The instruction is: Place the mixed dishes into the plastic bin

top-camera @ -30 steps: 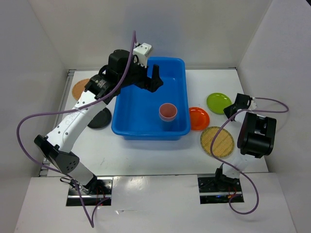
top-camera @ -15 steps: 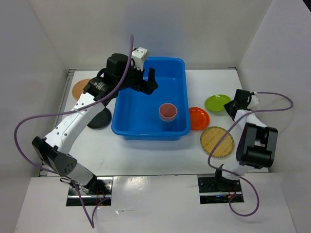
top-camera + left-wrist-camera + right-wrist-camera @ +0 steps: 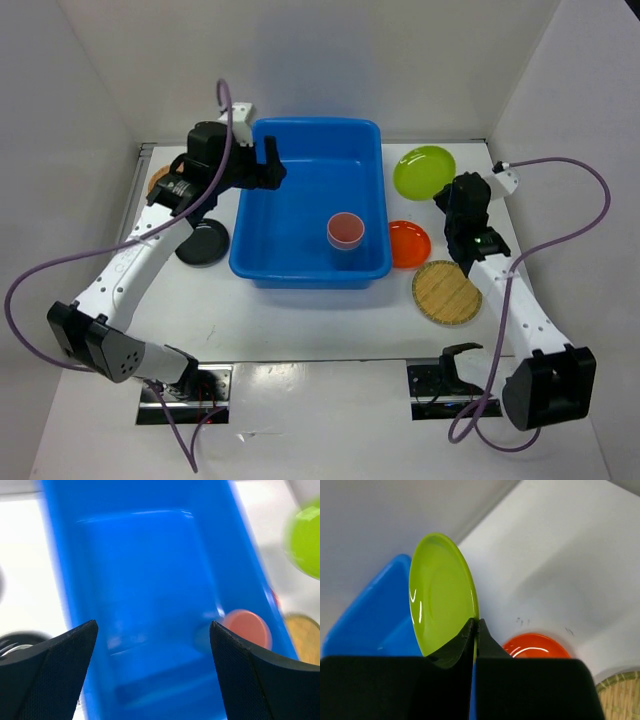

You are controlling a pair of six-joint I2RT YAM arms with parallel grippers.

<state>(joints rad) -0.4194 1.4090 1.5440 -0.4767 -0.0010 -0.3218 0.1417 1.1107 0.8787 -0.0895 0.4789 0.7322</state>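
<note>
The right gripper [image 3: 443, 196] is pinched shut on the rim of the green plate [image 3: 424, 170]. It holds the plate tilted, up off the table [image 3: 300, 320]. The bin [image 3: 310, 272] is to the left of the plate and near it. So the plate has to go left, over the bin's right wall, and the right arm is the one to do it. The orange plate [image 3: 410, 243] lies on the table just beside that wall, a bit closer to the arms, and I think it is out of the way. A pink cup [image 3: 346, 230] stands inside the bin near the right wall, so the plate should land away from it. The left gripper [image 3: 268, 165] hangs over the bin's far left side, wide open with nothing in it. A tan plate [image 3: 446, 291] and a black plate [image 3: 203, 243] wait on the table.
</note>
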